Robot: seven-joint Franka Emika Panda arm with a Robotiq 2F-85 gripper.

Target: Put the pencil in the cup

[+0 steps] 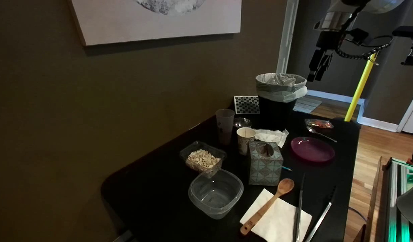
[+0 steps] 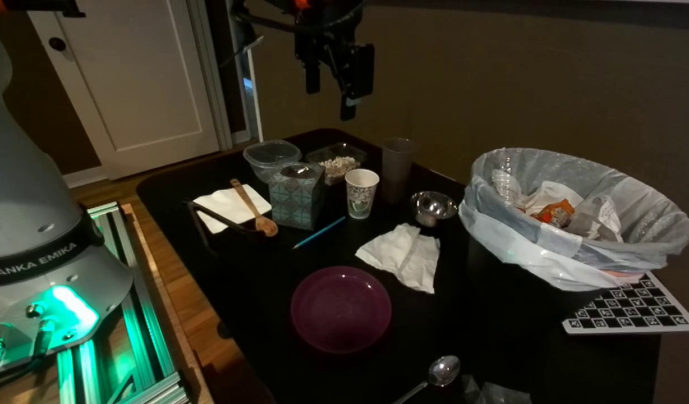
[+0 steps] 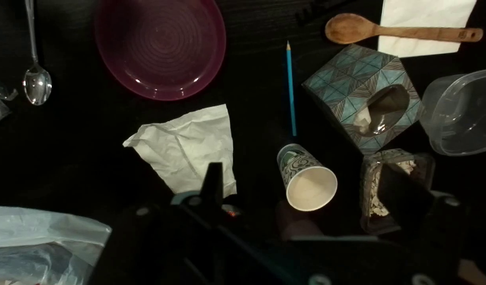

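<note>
A blue pencil [image 2: 319,233] lies flat on the dark table beside the patterned tissue box; it shows whole in the wrist view [image 3: 291,89]. In an exterior view, only its end [image 1: 287,168] shows past the box. A patterned paper cup [image 2: 360,193] stands upright near the pencil's blunt end. In the wrist view, the cup [image 3: 298,164] shows its empty pale inside. My gripper [image 2: 330,98] is open and empty, high above the table. In the wrist view, its fingers [image 3: 302,168] are wide apart, with the cup seen between them.
The tissue box [image 2: 297,196] stands close to the pencil and cup. A tall translucent cup [image 1: 225,126], metal bowl [image 2: 433,207], and oat container [image 1: 203,158] are near the wall. A purple plate [image 2: 341,310], crumpled napkin [image 2: 403,255], and lined trash bin [image 2: 569,247] are also there.
</note>
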